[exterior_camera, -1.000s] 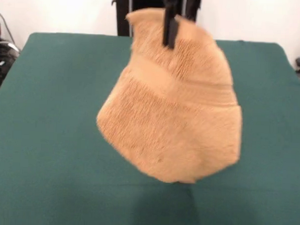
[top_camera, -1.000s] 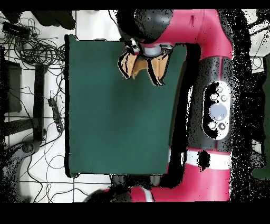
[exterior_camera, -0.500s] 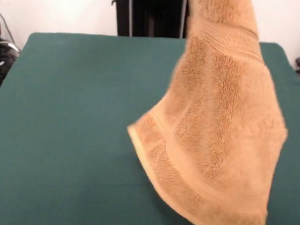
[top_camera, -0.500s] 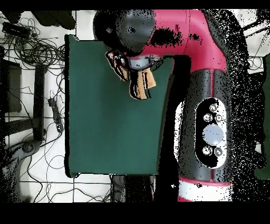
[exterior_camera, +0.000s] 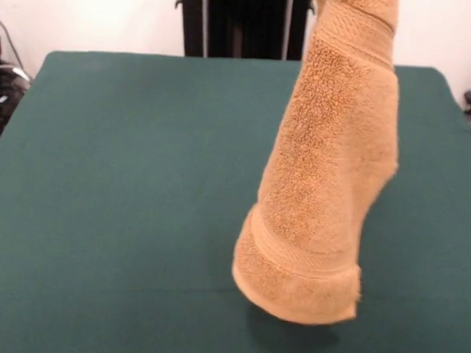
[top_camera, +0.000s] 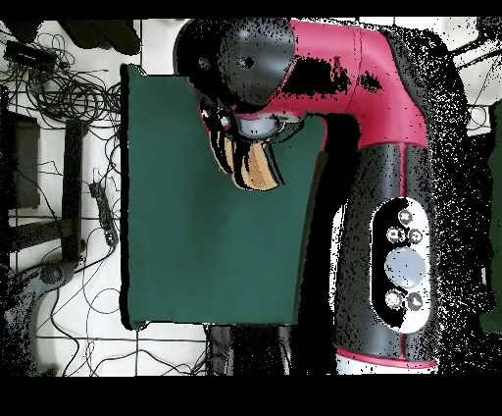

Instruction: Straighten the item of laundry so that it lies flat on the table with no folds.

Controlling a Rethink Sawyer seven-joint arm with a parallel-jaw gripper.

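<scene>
The item of laundry (exterior_camera: 329,173), an orange-tan terry towel, hangs in the air as a long narrow drape over the right half of the table (exterior_camera: 126,179). Its top runs out of the front view's upper edge. A paler woven band (exterior_camera: 298,256) crosses it near the lower end, which floats just above the green cloth over a faint shadow. From overhead, only a slice of the towel (top_camera: 257,169) shows beneath the arm's head, near the far end of the table (top_camera: 196,245). My gripper is hidden, above the front view's edge and under the arm's head overhead. It holds the towel's top.
The red and black arm (top_camera: 392,147) reaches over the table's right side in the overhead view. Cables (top_camera: 59,98) and a dark stand lie on the floor to the left of the table. Dark gear (exterior_camera: 1,88) sits off the table's left edge in the front view.
The towel has been lifted higher and has swung. It showed broad and spread a second ago and now hangs narrow and straight. The black fingers seen then have left the front view.
</scene>
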